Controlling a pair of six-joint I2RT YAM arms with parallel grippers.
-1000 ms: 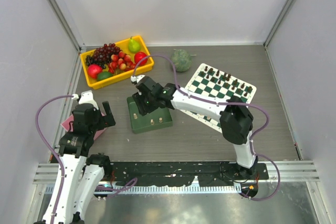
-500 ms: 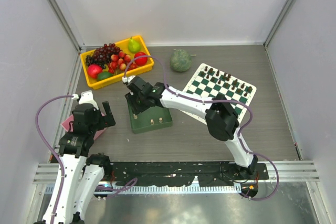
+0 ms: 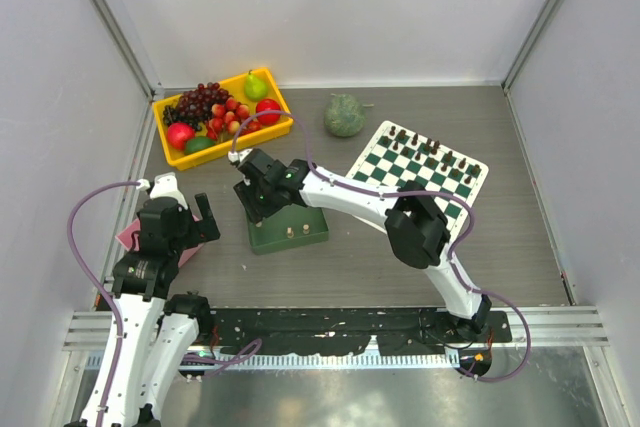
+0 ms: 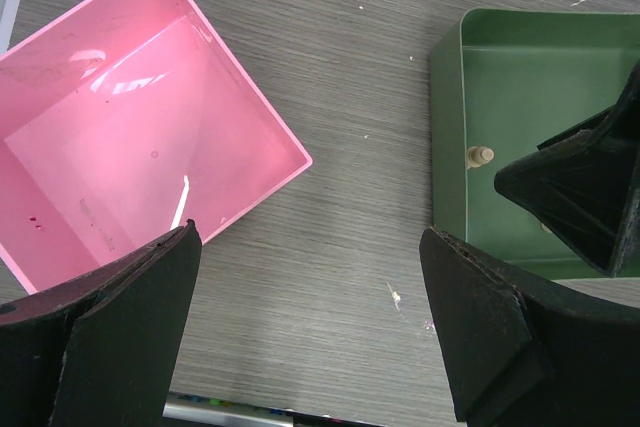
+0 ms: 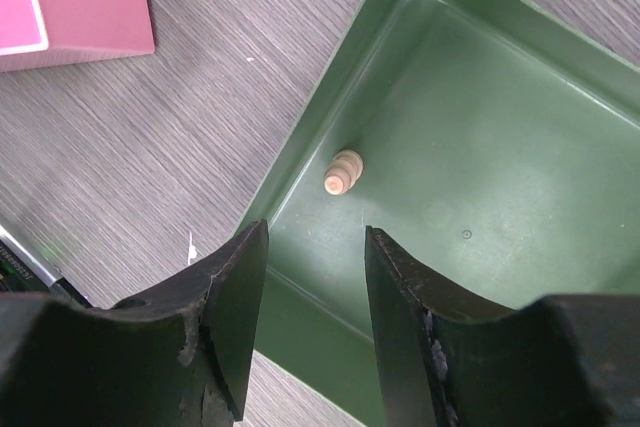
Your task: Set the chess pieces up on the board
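Note:
A few cream chess pieces (image 3: 290,232) stand in a plain green tray (image 3: 277,239) at the table's middle left. One cream pawn (image 5: 343,171) stands by the tray's (image 5: 480,147) wall in the right wrist view. It also shows in the left wrist view (image 4: 480,156). My right gripper (image 3: 256,197) (image 5: 312,247) is open and empty, low over the tray's left part with the pawn just ahead of its fingertips. The checkered board (image 3: 420,172) lies to the right with dark pieces along its far rows. My left gripper (image 3: 197,219) (image 4: 310,247) is open and empty over bare table.
A pink box (image 3: 130,235) (image 4: 130,137) sits under my left arm, left of the green tray (image 4: 520,77). A yellow bin of fruit (image 3: 222,117) stands at the back left. A round green fruit (image 3: 344,115) lies behind the board.
My right gripper has moved left across the green tray toward its left edge. The left arm has not moved.

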